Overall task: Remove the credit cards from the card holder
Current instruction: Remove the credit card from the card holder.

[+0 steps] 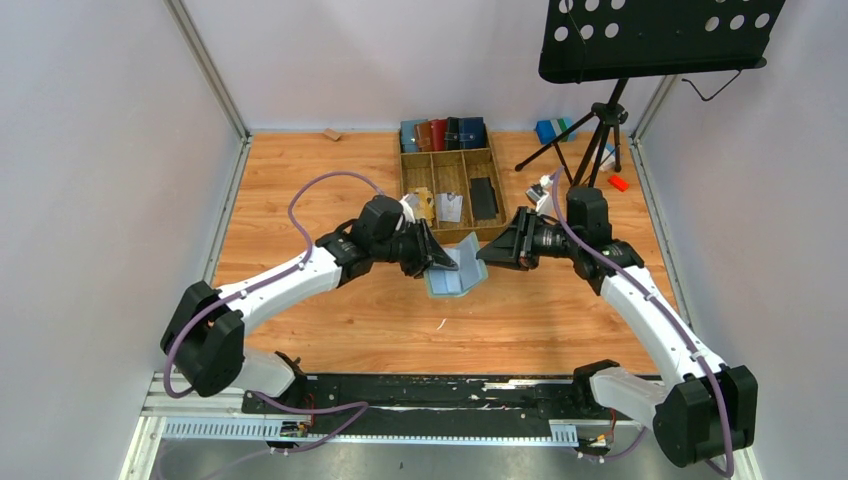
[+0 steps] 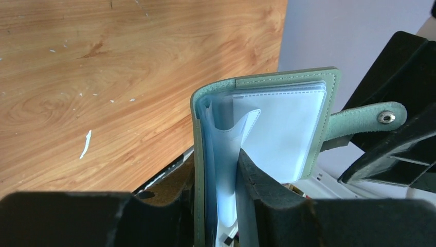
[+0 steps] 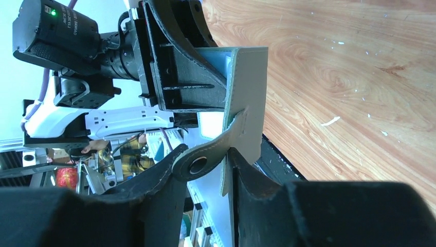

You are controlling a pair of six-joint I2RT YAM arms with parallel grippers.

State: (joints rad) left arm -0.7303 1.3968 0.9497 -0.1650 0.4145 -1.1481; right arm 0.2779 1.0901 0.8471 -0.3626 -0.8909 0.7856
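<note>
The sage-green card holder (image 1: 457, 270) hangs open above the table between my two grippers. My left gripper (image 1: 432, 258) is shut on one cover and some clear sleeves (image 2: 288, 134); its jaws (image 2: 216, 164) pinch them near the spine. The sleeves look white and show no dark card. My right gripper (image 1: 492, 250) is closing, and its jaws (image 3: 205, 154) stand around the snap tab (image 3: 198, 163) and the edge of the other cover (image 3: 252, 92). The tab also shows in the left wrist view (image 2: 383, 117). A black wallet lies in the tray's right compartment.
A wooden tray (image 1: 404, 185) stands behind the grippers with a tan wad (image 1: 422, 205) and a white item (image 1: 450, 207) in it. A row of wallets (image 1: 445, 133) stands at its back. A music stand tripod (image 1: 600, 135) is at back right. A white scrap (image 1: 440, 323) lies nearer me.
</note>
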